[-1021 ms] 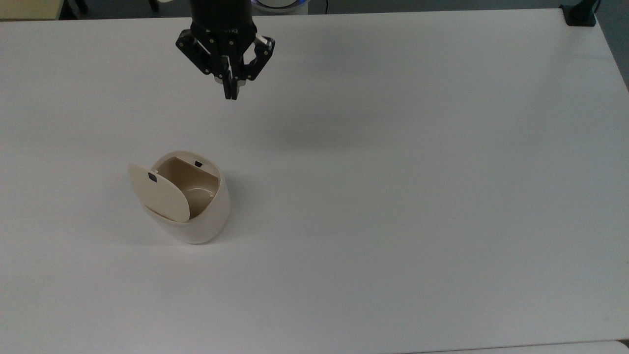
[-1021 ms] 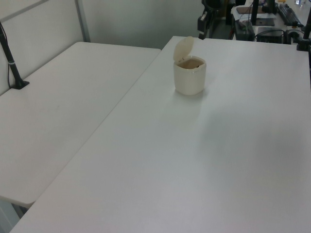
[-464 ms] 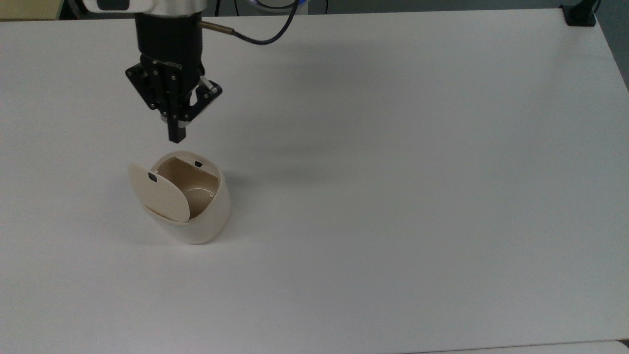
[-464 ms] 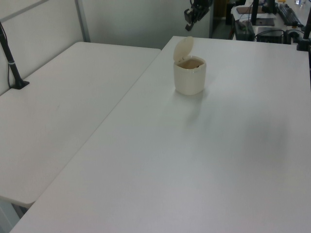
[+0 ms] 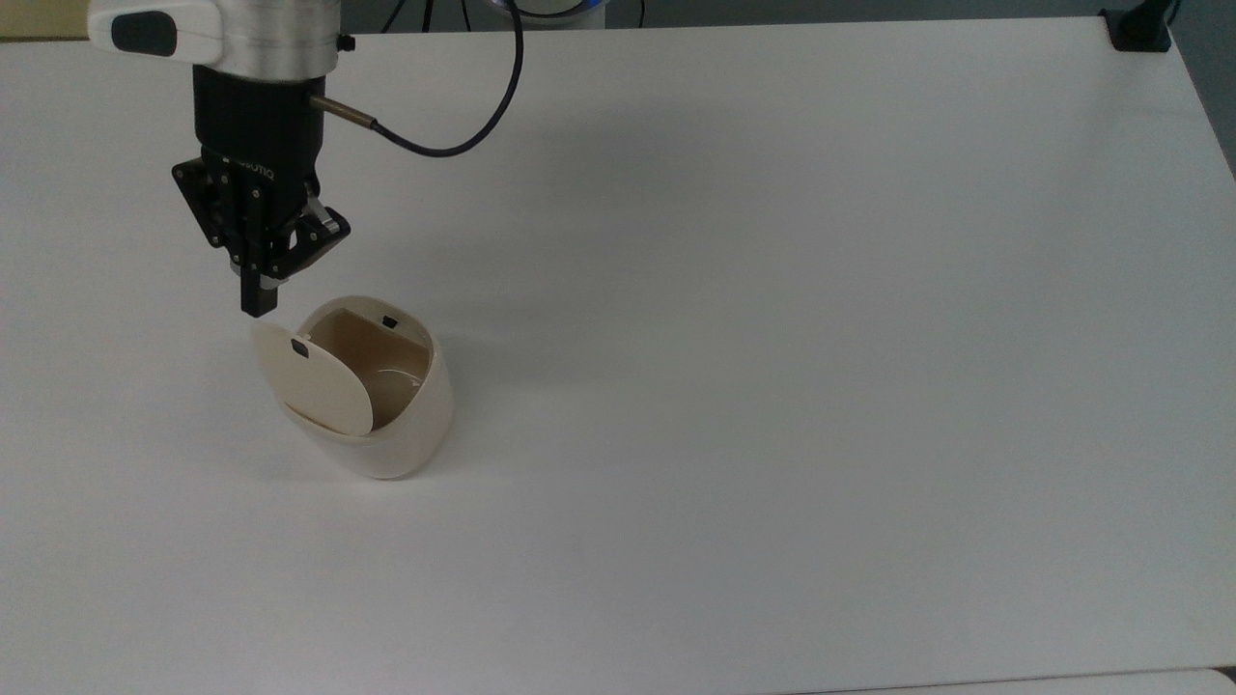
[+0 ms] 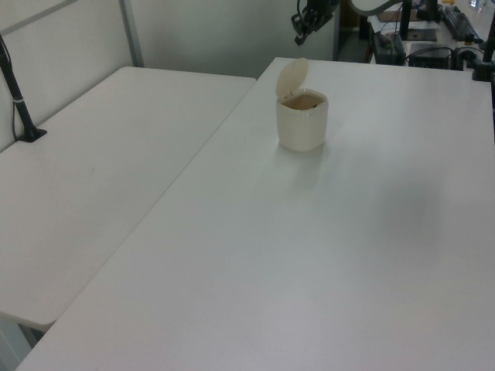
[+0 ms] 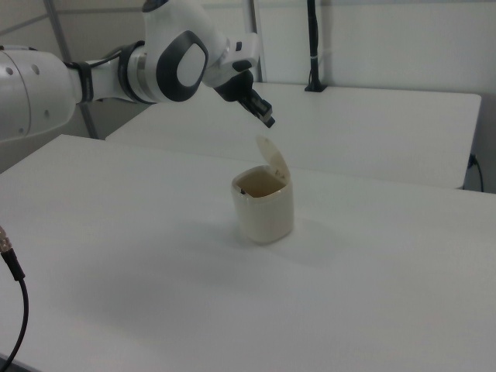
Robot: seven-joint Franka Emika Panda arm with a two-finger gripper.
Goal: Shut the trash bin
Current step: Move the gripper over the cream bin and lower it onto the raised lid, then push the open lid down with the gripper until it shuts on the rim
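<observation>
On a bare white tabletop point(image 5: 772, 290) the trash bin point(image 5: 406, 425) is seen with its lid point(image 5: 314, 381) raised, and the pincer point(image 5: 257, 307), pressed together, is poised just above the lid's top edge, presumably for pushing it down.

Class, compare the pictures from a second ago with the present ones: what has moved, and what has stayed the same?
The gripper moved toward the top view's left and down the picture, from well above the trash bin to just by the upper edge of its raised lid, fingers now shut after being slightly open. It has not taken hold of anything. The bin stayed in place on the table, lid still open.
</observation>
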